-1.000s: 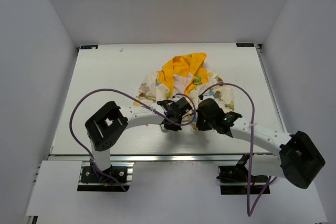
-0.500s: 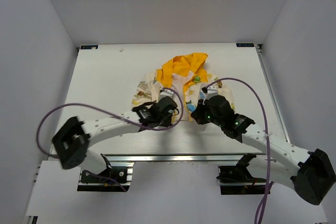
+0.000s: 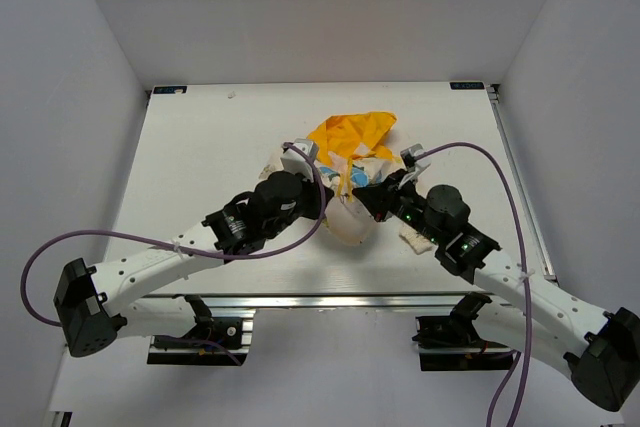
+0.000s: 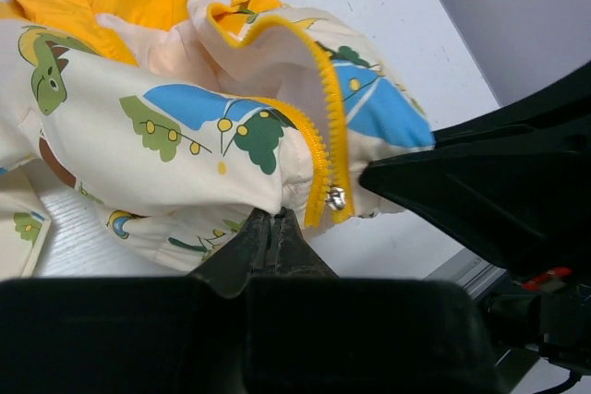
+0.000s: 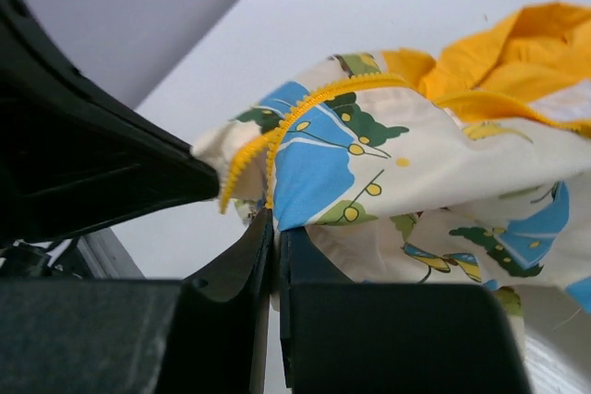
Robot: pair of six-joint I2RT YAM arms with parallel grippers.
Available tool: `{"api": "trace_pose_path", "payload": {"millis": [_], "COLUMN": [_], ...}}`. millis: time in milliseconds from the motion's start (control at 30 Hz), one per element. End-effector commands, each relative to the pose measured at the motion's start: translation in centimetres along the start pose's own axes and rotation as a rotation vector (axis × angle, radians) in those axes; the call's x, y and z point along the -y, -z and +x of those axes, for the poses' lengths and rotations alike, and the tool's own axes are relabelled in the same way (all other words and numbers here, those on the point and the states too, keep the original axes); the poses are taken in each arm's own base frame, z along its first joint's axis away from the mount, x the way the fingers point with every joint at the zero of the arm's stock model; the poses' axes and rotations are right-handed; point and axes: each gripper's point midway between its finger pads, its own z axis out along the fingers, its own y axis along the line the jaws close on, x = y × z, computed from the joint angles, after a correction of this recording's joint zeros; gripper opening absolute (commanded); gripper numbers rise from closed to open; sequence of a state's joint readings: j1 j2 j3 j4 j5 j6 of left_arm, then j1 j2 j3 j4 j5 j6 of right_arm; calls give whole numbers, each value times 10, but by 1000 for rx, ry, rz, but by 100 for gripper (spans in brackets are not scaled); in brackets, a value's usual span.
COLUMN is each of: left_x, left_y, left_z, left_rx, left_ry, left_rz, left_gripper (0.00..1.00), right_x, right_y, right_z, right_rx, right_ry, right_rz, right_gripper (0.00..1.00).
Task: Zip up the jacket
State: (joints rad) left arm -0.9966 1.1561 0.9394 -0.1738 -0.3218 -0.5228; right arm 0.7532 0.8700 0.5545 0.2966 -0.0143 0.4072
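The jacket [image 3: 352, 162] is cream with cartoon prints and a yellow-orange hood [image 3: 352, 133]; it is bunched up and lifted at its lower hem in the middle of the table. My left gripper [image 3: 322, 190] is shut on the hem of one front panel [image 4: 185, 136], beside the yellow zipper [image 4: 325, 126] and its silver slider [image 4: 336, 197]. My right gripper [image 3: 376, 193] is shut on the hem of the other panel [image 5: 388, 154], next to its yellow zipper teeth [image 5: 268, 149]. The two grippers face each other, close together. The sleeves are hidden in the folds.
The white table [image 3: 200, 147] has a metal rail [image 3: 320, 297] along its near edge. Grey walls stand close on the left, right and back. Purple cables [image 3: 470, 152] loop from both arms over the table.
Both arms have reached further forward and lifted the hem. The hood has slid slightly toward the near edge of the table.
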Motion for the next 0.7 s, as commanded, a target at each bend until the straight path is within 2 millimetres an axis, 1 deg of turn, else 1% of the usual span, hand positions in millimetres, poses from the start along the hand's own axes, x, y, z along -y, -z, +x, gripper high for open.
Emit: {"api": "trace_pose_path", "payload": {"millis": [0,67,133,200,233,267,300,333,367,467,533,567,600,667], "left_x": [7,1,0,1,5,5,5,8,8,20,26,28,28,23], "left_y": [2,-3,-11,-17,-19,-26,-30,-33,-41,-47,-45,-44,-41,-38], "left_z": [-25,-26,-26,-25,-30,-25,-24,-30,-24,-22,-25,-23,-26,-24], "left_rx": [88,93,86,81,88,69,63,65,42,17,24,18,25,11], "left_ry": [0,-5,-16,-28,-27,-37,-40,-37,-47,-49,-45,-45,-43,-56], "left_rz": [28,-16,-45,-50,-41,-51,-58,-65,-73,-25,3,13,21,-4], "left_gripper": [0,0,0,0,0,0,0,0,0,0,0,0,0,0], "right_x": [-24,-27,-31,-29,-27,-25,-24,-23,-22,-12,0,5,18,34], "right_y": [7,10,11,10,9,7,7,5,4,-2,-5,-6,-7,-8], "right_z": [-38,-40,-39,-36,-35,-33,-33,-32,-32,-32,-35,-34,-36,-38], "right_rx": [158,171,168,158,154,146,146,145,148,143,155,153,174,184], "right_ry": [36,40,42,41,41,39,38,35,34,26,19,8,-3,-25], "right_rz": [-110,-129,-148,-144,-135,-127,-119,-114,-110,-55,15,43,113,205], "right_gripper": [0,0,0,0,0,0,0,0,0,0,0,0,0,0]}}
